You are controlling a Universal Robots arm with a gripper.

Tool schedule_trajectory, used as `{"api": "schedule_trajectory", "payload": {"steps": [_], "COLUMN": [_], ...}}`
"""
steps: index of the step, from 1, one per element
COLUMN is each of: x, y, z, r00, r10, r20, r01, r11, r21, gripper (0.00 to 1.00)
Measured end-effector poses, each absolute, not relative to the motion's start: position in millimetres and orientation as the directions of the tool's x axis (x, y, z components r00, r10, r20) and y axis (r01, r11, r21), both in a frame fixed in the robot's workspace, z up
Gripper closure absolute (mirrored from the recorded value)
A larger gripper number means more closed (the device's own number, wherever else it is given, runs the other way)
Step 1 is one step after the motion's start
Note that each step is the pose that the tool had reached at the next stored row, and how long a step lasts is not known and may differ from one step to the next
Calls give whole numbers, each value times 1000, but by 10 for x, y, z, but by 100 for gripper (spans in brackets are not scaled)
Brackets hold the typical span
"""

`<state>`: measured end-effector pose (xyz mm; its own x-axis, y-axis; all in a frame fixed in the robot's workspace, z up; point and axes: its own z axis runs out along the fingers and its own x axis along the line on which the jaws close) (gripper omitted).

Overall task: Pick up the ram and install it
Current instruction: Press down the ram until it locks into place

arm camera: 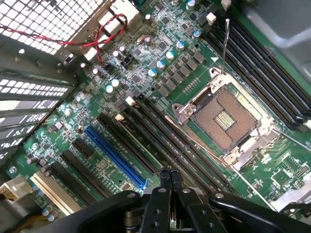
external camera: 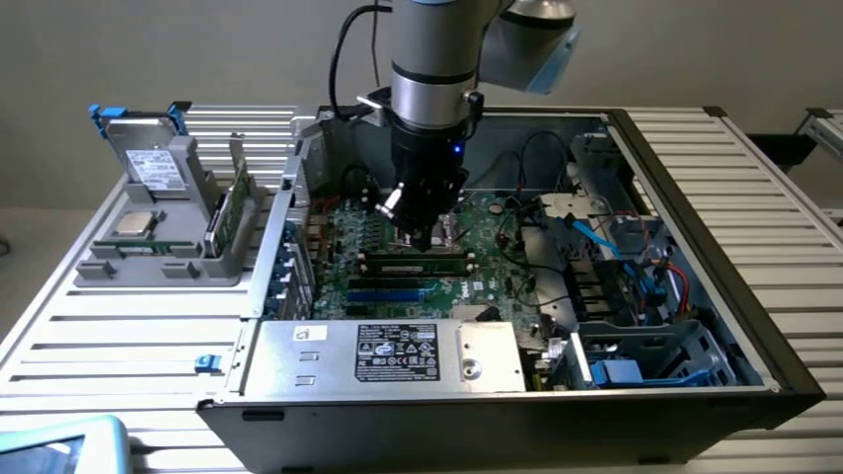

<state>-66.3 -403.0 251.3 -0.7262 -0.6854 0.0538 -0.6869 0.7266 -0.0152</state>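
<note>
The pincer (arm camera: pixel 170 178), pressed together and empty, hovers over the motherboard (arm camera: pixel 160 92) just above the ram (external camera: pixel 418 264) seated (it seems) in a black slot, where a careless descent could, I judge, crack the stick or scrape the open processor socket (arm camera: pixel 224 119) beside it.

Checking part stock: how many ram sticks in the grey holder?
1. The ram stands on edge in the grey holder, in front of the processor. Another could be hidden behind the drive.
</note>
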Motion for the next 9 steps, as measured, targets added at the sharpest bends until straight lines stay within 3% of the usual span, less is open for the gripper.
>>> {"api": "schedule_trajectory", "payload": {"steps": [9], "x": [-663], "y": [-4030], "z": [2513], "r00": [-810], "r10": [-585], "r20": [54], "r01": [-586], "r11": [810], "r21": [-15], "gripper": [89]}}
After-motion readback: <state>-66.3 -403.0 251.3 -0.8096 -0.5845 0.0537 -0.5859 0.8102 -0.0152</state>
